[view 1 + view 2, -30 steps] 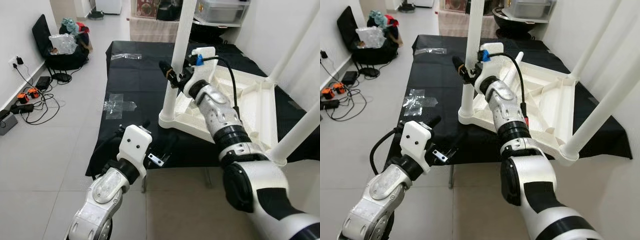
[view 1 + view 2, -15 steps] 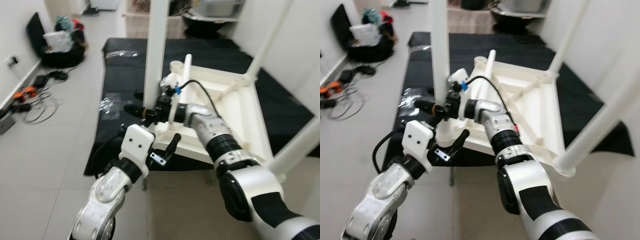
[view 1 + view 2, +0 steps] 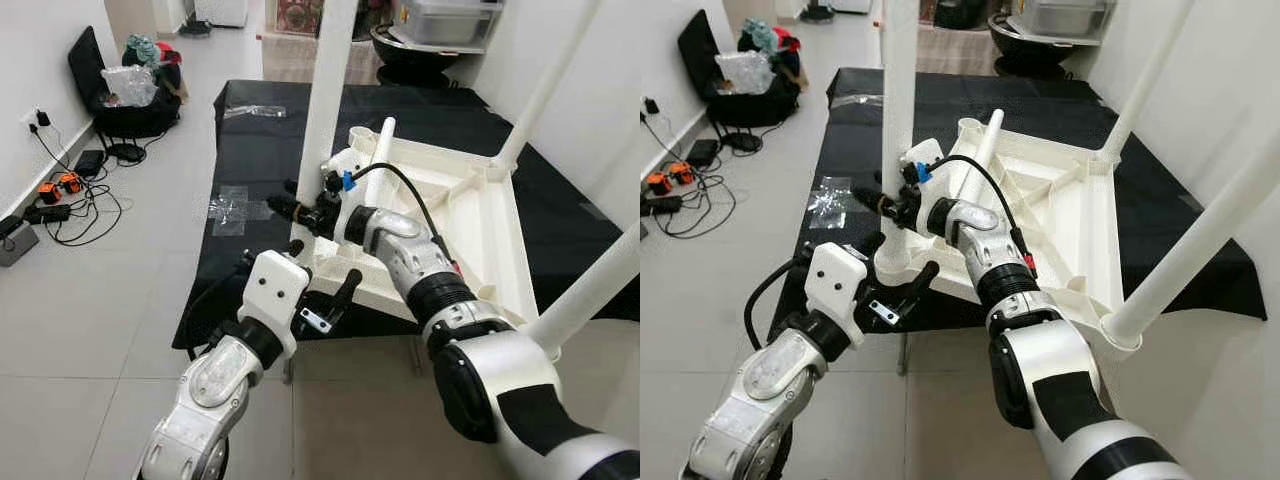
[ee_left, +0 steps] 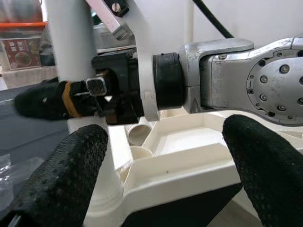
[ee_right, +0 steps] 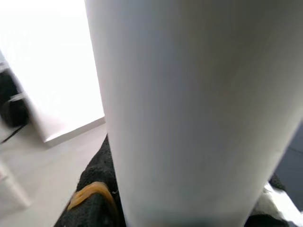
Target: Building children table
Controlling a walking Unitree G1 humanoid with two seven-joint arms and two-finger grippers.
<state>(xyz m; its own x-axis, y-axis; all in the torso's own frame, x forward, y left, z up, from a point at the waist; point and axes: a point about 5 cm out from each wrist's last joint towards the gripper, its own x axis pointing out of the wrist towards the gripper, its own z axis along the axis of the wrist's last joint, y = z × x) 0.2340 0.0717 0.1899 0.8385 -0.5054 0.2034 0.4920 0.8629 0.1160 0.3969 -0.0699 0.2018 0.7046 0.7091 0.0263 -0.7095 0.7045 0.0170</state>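
The white children's table (image 3: 490, 230) lies upside down on a black-covered surface, with its legs pointing up. My right gripper (image 3: 292, 203) is shut on the near-left leg (image 3: 325, 90), just above its socket. In the right wrist view that leg (image 5: 189, 109) sits against a black finger (image 5: 92, 201) with an orange band. My left gripper (image 3: 322, 266) is open, just below and in front of that same corner. In the left wrist view, its fingers (image 4: 61, 175) stand on either side of the corner (image 4: 175, 165). A loose white leg (image 3: 380, 160) rests on the underside.
The black cloth (image 3: 260, 150) carries strips of clear tape on its left part. Cables and plugs (image 3: 60, 195) lie on the tiled floor at left, near a black chair with bags (image 3: 125, 95). Two more legs (image 3: 590, 290) rise on the right.
The camera has shifted. My right gripper has slid from higher on the near-left leg down to its base. My left gripper has stayed about where it was, close under the same table corner.
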